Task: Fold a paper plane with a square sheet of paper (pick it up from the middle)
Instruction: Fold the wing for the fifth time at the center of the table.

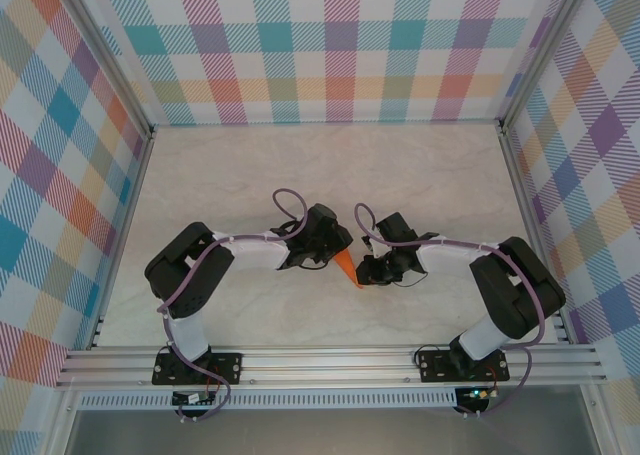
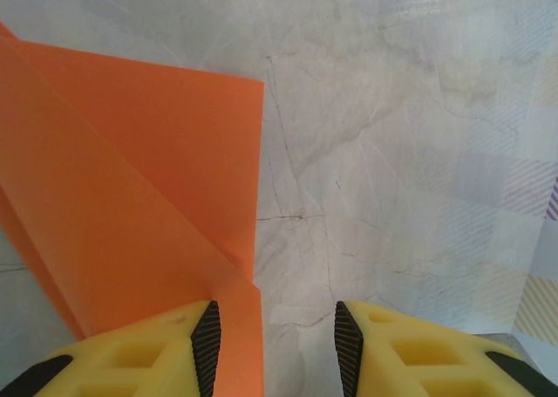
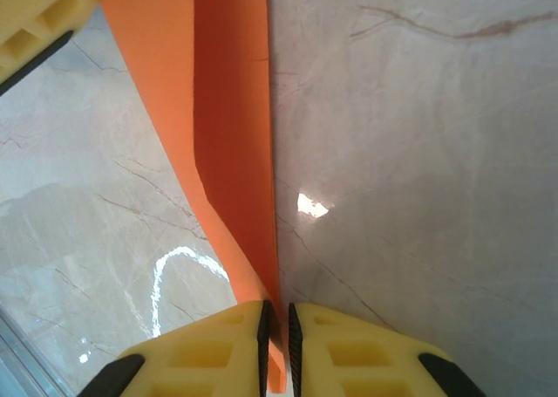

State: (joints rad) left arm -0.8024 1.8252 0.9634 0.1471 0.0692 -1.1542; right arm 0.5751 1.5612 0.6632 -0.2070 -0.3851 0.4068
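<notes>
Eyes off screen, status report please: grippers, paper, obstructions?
Right gripper slightly open around the orange paper. Left gripper open, paper edge against one finger. Nothing in the way.

Overhead view: we find it bright and evenly lit from above; the arms throw only faint, soft shadows on the marble table (image 1: pixel 420 175). Focus is sharp throughout; the checked walls (image 1: pixel 330 45) splay outward toward the corners, a wide-angle effect. Right wrist view: we note glare on the tabletop, one small white hotspot just beside the saturated orange paper (image 3: pixel 231 109) and a curved bright streak at lower left. Left wrist view: the left gripper (image 2: pixel 277 340) at the bottom edge looks soft, and pale checks reflect in the table at right
</notes>
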